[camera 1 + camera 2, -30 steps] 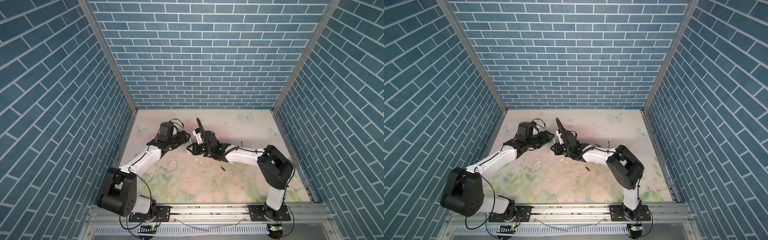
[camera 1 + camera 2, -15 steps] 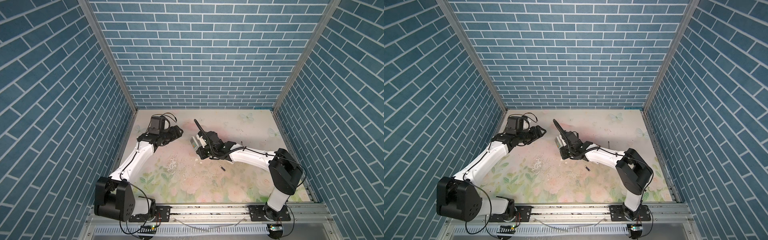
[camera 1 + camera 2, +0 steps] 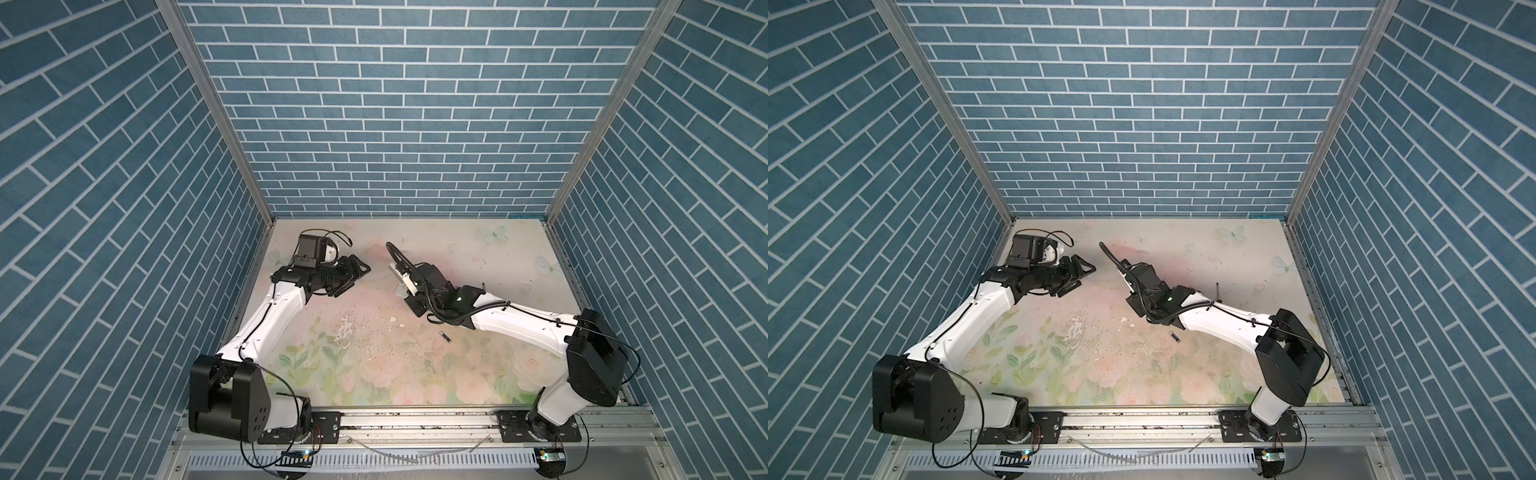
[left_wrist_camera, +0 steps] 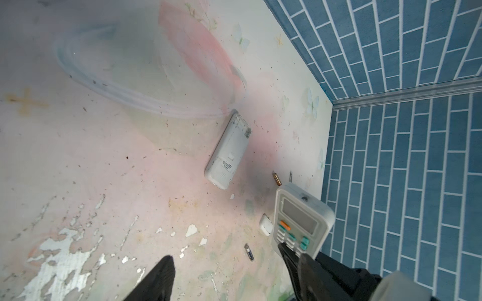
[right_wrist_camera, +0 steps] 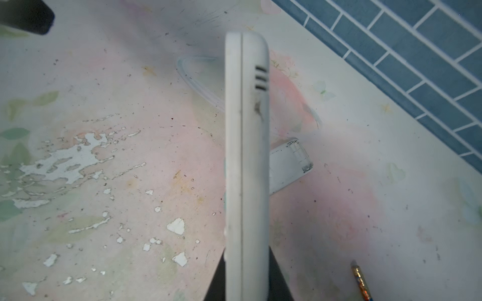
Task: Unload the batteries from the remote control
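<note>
we are pinching remote [image 5: 246, 156] edge-on in right tool [image 5: 247, 281], clamped tight, raised off bench [image 3: 374, 374], likely for emptying it. left tool [image 3: 360, 276] gaping empty, hanging aside. dark battery [image 3: 445, 347] and copper battery [image 4: 276, 179] lying loose on bench.

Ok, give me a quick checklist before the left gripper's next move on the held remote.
1. Grip: right gripper shut on the held remote: ok.
2. Approach: left gripper open, apart from that remote: ok.
3. Held remote's battery bay exposed: cannot tell; only its button face and one edge show.
4. The second remote lies face down on the table, bay open: ok.
5. The dark battery and the copper battery lie loose on the table, away from both grippers: ok.
</note>
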Tool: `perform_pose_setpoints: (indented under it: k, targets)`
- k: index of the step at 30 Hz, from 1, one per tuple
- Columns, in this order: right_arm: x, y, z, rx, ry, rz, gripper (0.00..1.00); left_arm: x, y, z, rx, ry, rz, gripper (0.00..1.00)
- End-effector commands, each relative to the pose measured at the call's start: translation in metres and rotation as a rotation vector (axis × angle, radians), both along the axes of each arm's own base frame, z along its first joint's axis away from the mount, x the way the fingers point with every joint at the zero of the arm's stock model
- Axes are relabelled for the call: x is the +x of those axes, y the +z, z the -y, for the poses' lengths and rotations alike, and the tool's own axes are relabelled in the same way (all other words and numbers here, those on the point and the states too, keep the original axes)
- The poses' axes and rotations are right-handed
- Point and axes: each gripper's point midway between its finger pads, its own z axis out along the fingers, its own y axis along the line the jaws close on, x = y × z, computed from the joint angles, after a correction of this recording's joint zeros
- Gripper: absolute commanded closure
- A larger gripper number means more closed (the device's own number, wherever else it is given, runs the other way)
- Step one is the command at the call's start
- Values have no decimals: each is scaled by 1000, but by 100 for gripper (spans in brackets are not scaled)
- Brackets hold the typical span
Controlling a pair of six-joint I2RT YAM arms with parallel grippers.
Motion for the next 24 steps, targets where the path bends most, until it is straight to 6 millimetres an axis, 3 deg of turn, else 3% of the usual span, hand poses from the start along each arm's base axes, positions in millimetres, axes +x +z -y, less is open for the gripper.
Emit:
perform_pose_setpoints:
  k: [1,6,13,24]
  targets:
    - [0,2,1,-117,55,135,100,-2,16,7,-90,24,-39,24]
    - [-6,6,-11,-169,89,193,100,1,26,18,-193,46,-67,24]
    - [-15,13,-28,-209,133,246,100,3,15,30,-223,39,-128,25]
    - [-16,23,-41,-236,158,302,100,-2,-2,47,-250,7,-202,41]
